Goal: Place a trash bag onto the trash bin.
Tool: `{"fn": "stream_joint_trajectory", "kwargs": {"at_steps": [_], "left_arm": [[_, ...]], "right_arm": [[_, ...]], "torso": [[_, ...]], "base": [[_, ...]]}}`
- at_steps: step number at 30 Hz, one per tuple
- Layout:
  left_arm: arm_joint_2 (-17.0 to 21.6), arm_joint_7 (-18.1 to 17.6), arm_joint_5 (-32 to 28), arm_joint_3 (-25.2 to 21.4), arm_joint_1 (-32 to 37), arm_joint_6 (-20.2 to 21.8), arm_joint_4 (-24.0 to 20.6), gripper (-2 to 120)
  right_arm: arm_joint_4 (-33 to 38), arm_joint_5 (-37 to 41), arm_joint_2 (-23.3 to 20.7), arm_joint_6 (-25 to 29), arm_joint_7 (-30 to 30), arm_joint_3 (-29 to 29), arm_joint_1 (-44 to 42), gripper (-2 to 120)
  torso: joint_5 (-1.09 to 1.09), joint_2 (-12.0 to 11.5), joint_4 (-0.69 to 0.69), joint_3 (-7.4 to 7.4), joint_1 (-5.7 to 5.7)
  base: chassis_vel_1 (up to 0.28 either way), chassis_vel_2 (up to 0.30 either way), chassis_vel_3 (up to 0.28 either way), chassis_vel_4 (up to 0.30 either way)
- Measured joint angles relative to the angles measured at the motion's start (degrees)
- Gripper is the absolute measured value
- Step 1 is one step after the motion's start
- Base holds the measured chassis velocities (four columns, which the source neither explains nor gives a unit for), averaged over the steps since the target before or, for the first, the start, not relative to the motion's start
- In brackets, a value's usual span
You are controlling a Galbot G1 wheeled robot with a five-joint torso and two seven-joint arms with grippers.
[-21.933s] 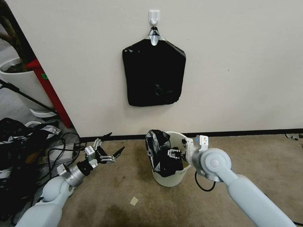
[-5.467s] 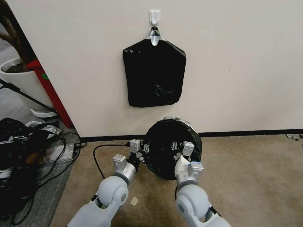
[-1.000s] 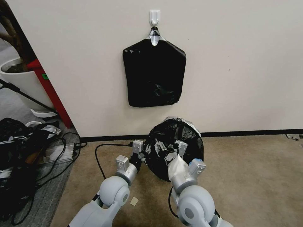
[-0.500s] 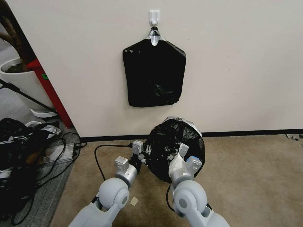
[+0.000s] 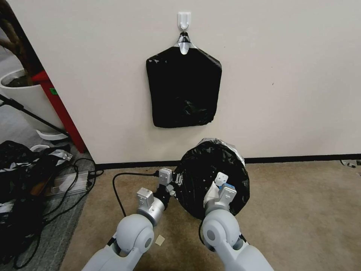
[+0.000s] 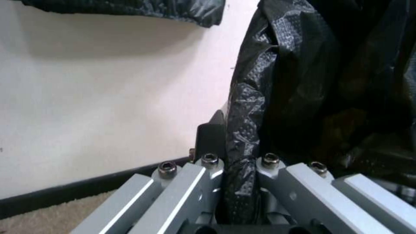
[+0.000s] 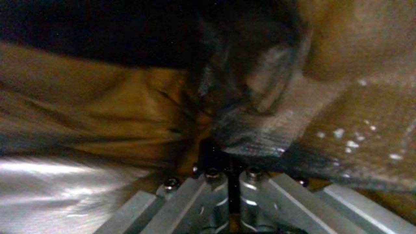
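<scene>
The black glossy trash bag (image 5: pixel 205 171) is stretched into a wide round shape just above the carpet by the wall. It hides the trash bin. My left gripper (image 5: pixel 175 184) is at the bag's left edge, shut on a twisted strand of the trash bag (image 6: pixel 241 182). My right gripper (image 5: pixel 217 181) is at the bag's front right, pressed into the plastic. In the right wrist view the right gripper (image 7: pixel 232 172) has its fingers together on thin, stretched film of the trash bag (image 7: pixel 255 136).
A flat black pack of bags (image 5: pixel 183 88) hangs from a wall hook (image 5: pixel 184 19) above. A black cable (image 5: pixel 117 188) loops on the carpet to the left, with piled cables and dark clutter (image 5: pixel 34 177) farther left. A white plant pot (image 5: pixel 26 96) and a red post (image 5: pixel 58 109) stand at the back left.
My right gripper has mostly held its place. The left gripper has moved in to the bag's left edge.
</scene>
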Motion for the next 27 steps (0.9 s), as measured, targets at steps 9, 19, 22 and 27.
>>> {"fn": "stream_joint_trajectory", "kwargs": {"at_steps": [9, 19, 22, 27], "left_arm": [[0.25, 0.36, 0.12, 0.38, 0.05, 0.42, -1.03, 3], [0.48, 2.51, 1.06, 0.41, 0.03, 0.26, -1.26, 3], [0.56, 3.32, 1.55, 0.41, 0.08, 0.05, -1.30, 3], [0.81, 4.44, 1.72, 0.43, 0.15, -0.05, -1.60, 3]], "right_arm": [[-0.17, 2.83, -5.69, -5.56, 0.80, 0.17, 1.76, 0], [-0.41, 7.33, -8.92, -8.08, 2.05, -0.46, 3.34, 0], [-0.89, 7.39, -9.35, -8.32, 2.14, -0.66, 3.74, 0], [-1.52, 6.26, -10.19, -8.82, 2.30, -1.07, 4.11, 0]], "torso": [[0.00, 0.00, 0.00, 0.00, 0.00], [0.00, 0.00, 0.00, 0.00, 0.00], [0.00, 0.00, 0.00, 0.00, 0.00], [0.00, 0.00, 0.00, 0.00, 0.00]], "base": [[0.000, 0.000, 0.000, 0.000], [0.000, 0.000, 0.000, 0.000], [0.000, 0.000, 0.000, 0.000], [0.000, 0.000, 0.000, 0.000]]}}
